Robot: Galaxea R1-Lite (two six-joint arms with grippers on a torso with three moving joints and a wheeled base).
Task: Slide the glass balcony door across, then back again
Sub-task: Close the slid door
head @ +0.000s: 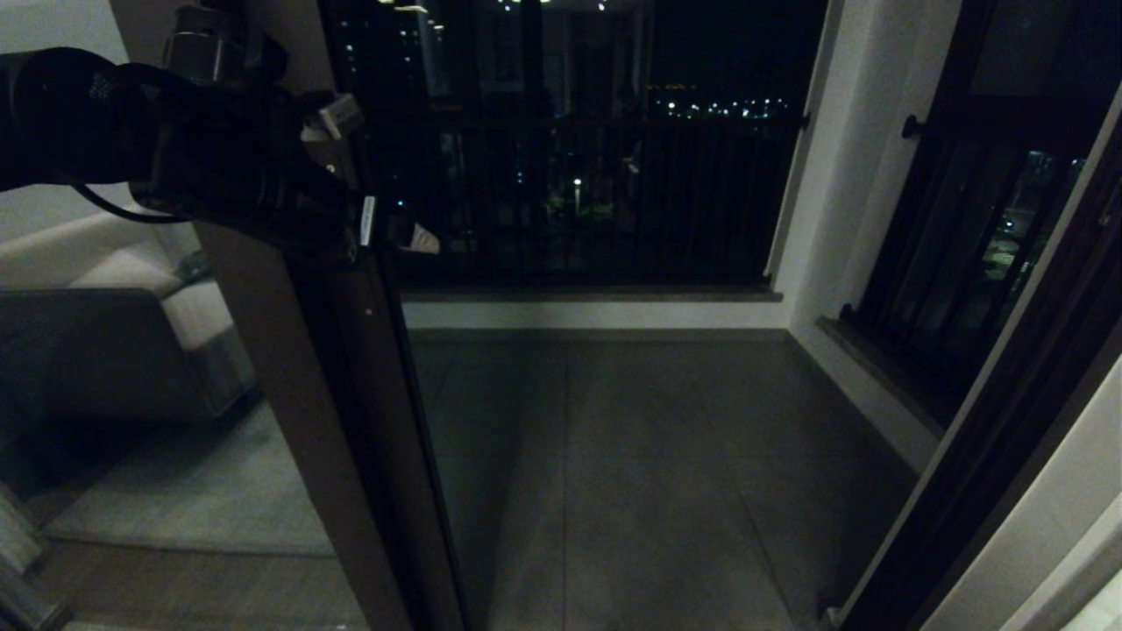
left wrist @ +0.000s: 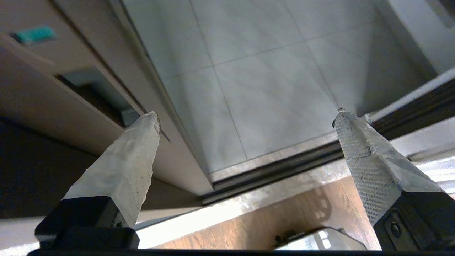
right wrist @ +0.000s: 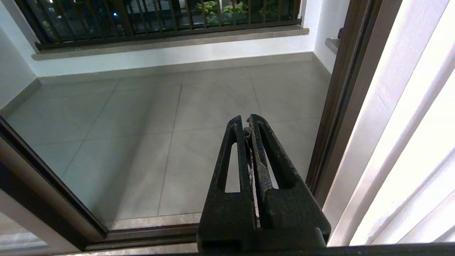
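The glass balcony door [head: 379, 421] stands slid over to the left, its dark brown edge stile running from top to floor. The recessed handle slot [left wrist: 95, 93] shows in that stile in the left wrist view. My left gripper [head: 379, 177] is raised at the stile's edge and is open [left wrist: 247, 113]. One fingertip [left wrist: 144, 124] rests by the lower end of the slot, while the other [left wrist: 346, 124] hangs over the open doorway. My right gripper [right wrist: 247, 120] is shut on nothing, low near the right door jamb [right wrist: 341, 106], and is out of the head view.
The doorway opens onto the tiled balcony floor [head: 631, 456], with a barred railing [head: 596, 193] at the far end. A black-framed barred window [head: 973, 245] is on the right wall. The floor track [left wrist: 284, 165] crosses below. A sofa [head: 96, 350] shows through the left pane.
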